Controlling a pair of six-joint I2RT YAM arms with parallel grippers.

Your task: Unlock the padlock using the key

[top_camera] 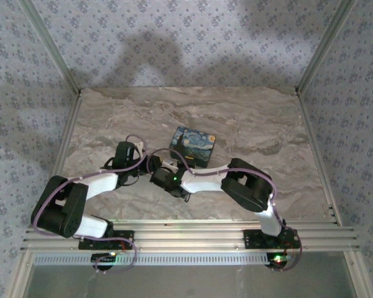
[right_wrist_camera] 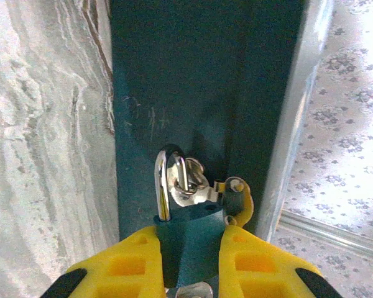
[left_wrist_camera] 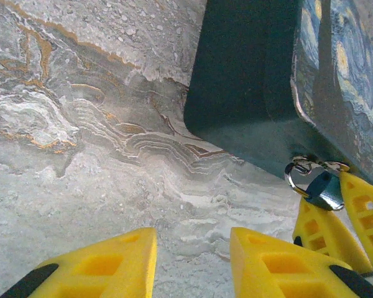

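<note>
Work surface: a marbled grey table enclosed by patterned wallpaper walls. A printed box stands directly ahead of both tools.

Right gripper: we find it closed on the padlock, the dark-bluish body pinched between the two yellow fingers. The shackle projects forward of the fingertips and passes through the metal latch on the box's dark side wall.

Left gripper: jaws apart, holding nothing, low over bare table. The held padlock sits just to its right and slightly ahead.

A small metal piece shows behind the lock body, between the right fingers. We cannot tell whether it is the key.

Handling assessment: we judge the padlock light, rigid and smooth-sided, so liable to slip or pivot on its shackle under twisting. The flat faces of the body are the proper hold, as now taken, with the keyhole end left free.
</note>
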